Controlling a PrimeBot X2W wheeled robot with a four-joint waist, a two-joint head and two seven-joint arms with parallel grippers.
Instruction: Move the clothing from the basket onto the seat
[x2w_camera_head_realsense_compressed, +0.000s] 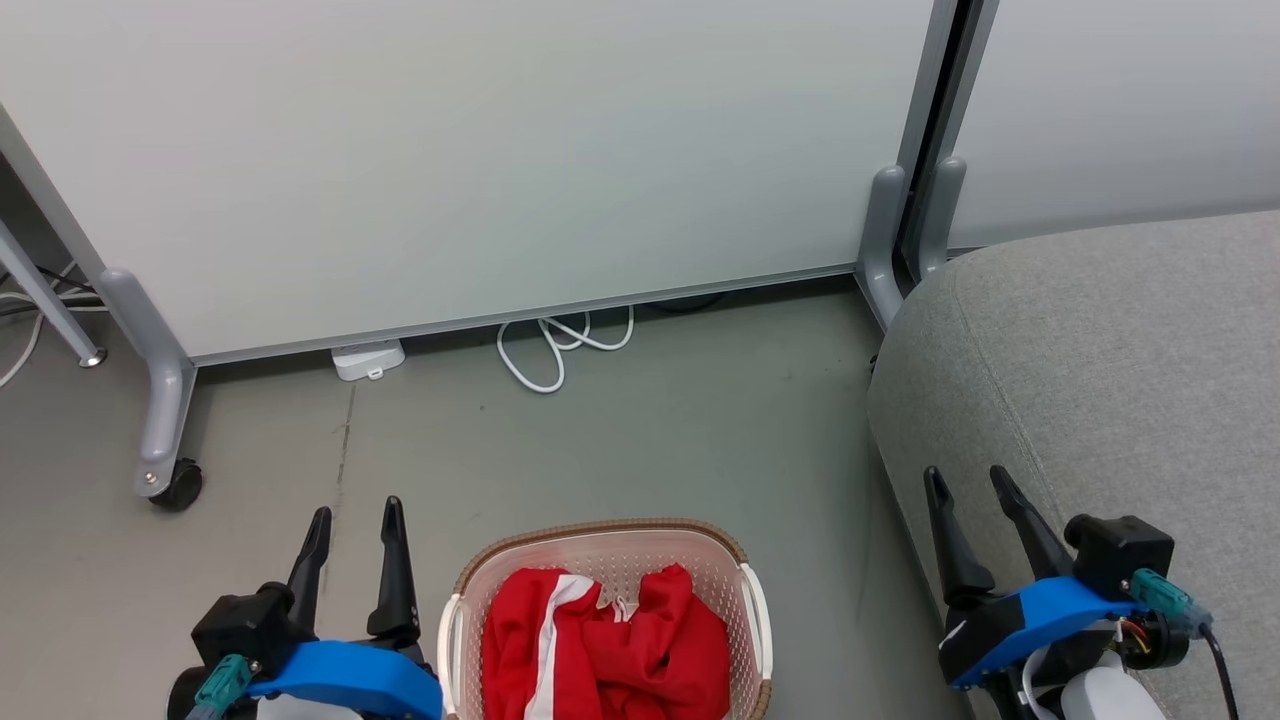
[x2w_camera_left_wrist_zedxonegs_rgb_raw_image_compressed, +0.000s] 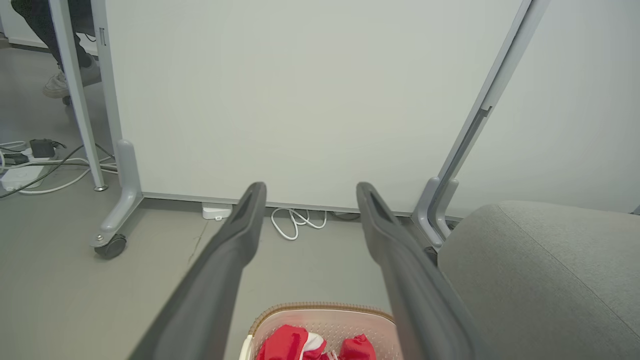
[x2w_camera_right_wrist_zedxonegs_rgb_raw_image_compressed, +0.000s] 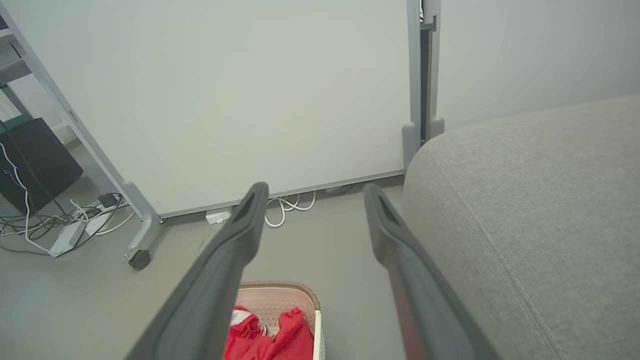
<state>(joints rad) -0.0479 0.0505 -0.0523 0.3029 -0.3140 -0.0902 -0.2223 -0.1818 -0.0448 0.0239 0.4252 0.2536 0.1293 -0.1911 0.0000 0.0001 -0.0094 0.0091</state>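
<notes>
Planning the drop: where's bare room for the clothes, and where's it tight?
Bare: the visible top of the large light grey fabric seat; grey floor between the cream perforated plastic basket, the coiled white cable and the seat. Tight: inside the basket, full of red fabric clothing; the open right gripper is by the seat's near edge.

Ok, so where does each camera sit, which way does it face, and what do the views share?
Head view: on the head, facing forward and down at the floor, basket, clothing, seat and panel; left pincer lower left, right pincer lower right, both open.
Left wrist view: on the left wrist, looking along its two fingers toward the panel, basket below.
Right wrist view: on the right wrist, looking along its two fingers, seat at right.
Shared: all three show the basket, seat and white cable.
</notes>
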